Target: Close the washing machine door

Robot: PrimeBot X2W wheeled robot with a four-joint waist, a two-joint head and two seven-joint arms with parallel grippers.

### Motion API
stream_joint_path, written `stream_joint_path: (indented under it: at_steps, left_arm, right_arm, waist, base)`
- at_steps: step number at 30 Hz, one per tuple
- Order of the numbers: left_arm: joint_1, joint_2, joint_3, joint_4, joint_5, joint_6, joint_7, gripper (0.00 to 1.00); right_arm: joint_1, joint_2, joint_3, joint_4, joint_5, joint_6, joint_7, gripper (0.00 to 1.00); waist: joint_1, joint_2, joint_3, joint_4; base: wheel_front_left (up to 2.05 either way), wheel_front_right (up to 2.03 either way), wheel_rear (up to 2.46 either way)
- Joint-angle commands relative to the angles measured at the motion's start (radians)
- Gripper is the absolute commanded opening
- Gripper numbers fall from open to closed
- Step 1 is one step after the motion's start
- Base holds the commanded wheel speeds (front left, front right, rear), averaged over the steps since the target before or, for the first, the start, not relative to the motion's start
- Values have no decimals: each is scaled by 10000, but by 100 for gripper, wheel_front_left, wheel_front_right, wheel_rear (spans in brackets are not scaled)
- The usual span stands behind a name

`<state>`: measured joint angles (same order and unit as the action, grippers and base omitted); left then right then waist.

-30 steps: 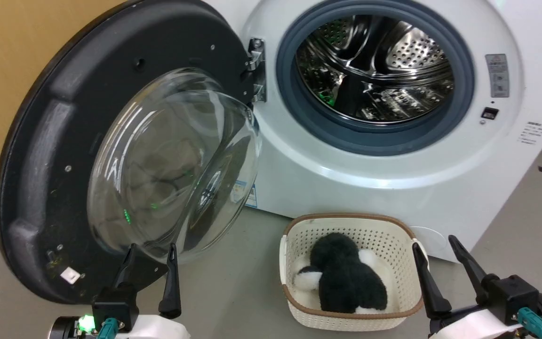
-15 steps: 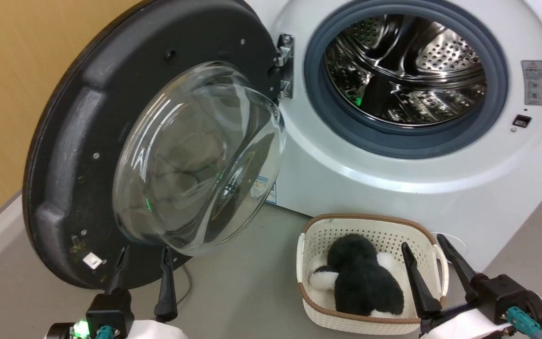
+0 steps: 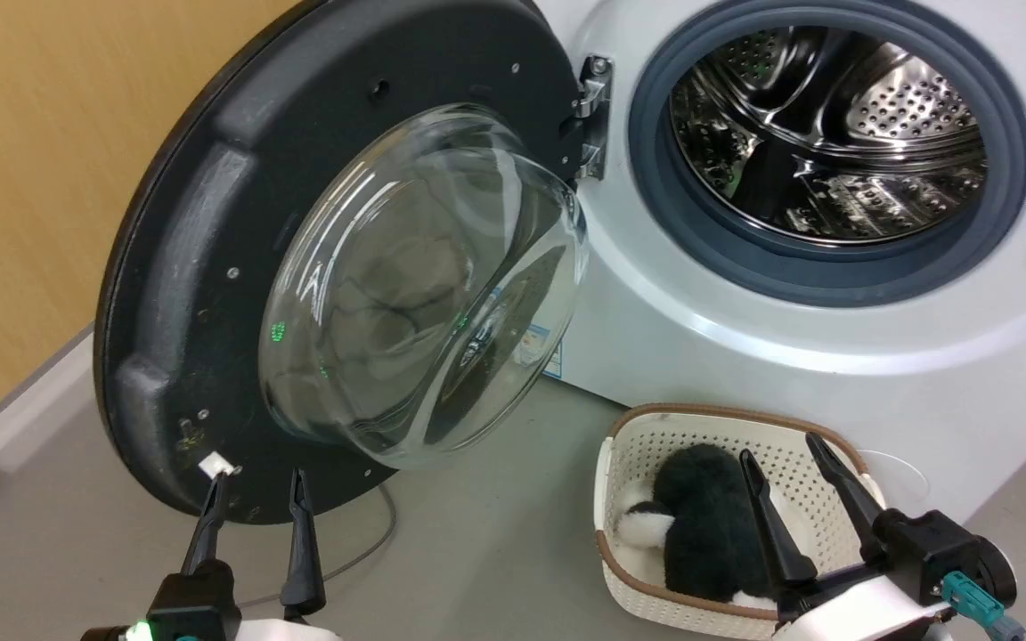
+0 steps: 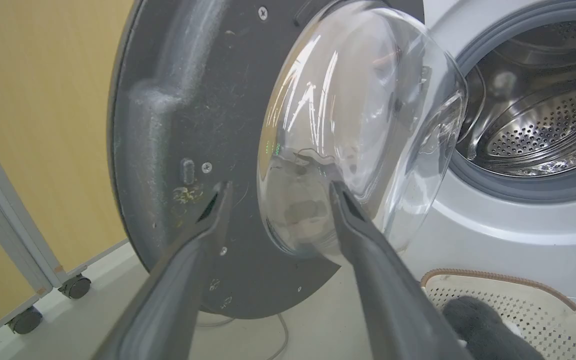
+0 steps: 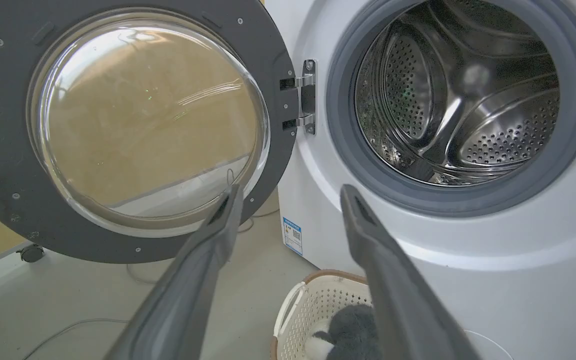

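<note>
While the door [image 3: 175,267] gapes, left pincer [image 3: 259,474] and right pincer [image 3: 778,445] stand spread.

Drum mouth [image 3: 834,151] left unblocked at 1 o'clock, door [image 3: 344,267] swung out at 10, basket [image 3: 609,481] set at 4, floor [image 3: 495,525] bared between.

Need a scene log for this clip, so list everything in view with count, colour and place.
washing machine door: one, black with clear glass bowl, swung open, left of the drum opening
washing machine: one, white, grey-blue seal, steel drum, ahead and right
basket: one, cream with brown rim, on the floor before the machine
plush toy: one, black and white, in the basket
cable: one, grey, on the floor below the door
casters: two, black, far left by the wall
wall: one, ochre, left
left gripper: dark, low left, jaws open
right gripper: dark, low right, jaws open
</note>
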<state>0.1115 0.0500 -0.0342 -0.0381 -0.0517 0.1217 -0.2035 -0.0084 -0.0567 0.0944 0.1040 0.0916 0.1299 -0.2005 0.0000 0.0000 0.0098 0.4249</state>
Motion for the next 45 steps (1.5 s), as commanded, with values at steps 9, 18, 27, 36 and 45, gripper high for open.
stream_joint_path:
  at_steps: [9,18,27,36,45]
  left_arm:
    - [265,5,32,-148,-83,214,-240,100]
    - [335,4,119,-239,-182,352,-428,80]
    - [360,4,313,-492,-181,346,-582,0]
    - [302,10,998,-1155,-713,557,-582,0]
    - [-1273,615,2849,-601,-2988,-681,-496,0]
  right_arm:
    - [-349,-102,261,208,209,7,-273,100]
    - [-425,-103,335,314,337,7,-459,100]
    - [-385,-89,300,339,375,8,-613,100]
    - [-300,-55,214,284,361,8,-613,100]
    - [-146,-58,-8,23,344,8,-613,100]
  waist:
    - [0,0,57,412]
    - [0,0,49,781]
    - [0,0,75,1105]
    - [0,0,49,1103]
    - [0,0,257,1070]
  base:
    - [0,0,0]
    - [0,0,0]
    - [0,0,0]
    - [0,0,0]
    - [0,0,0]
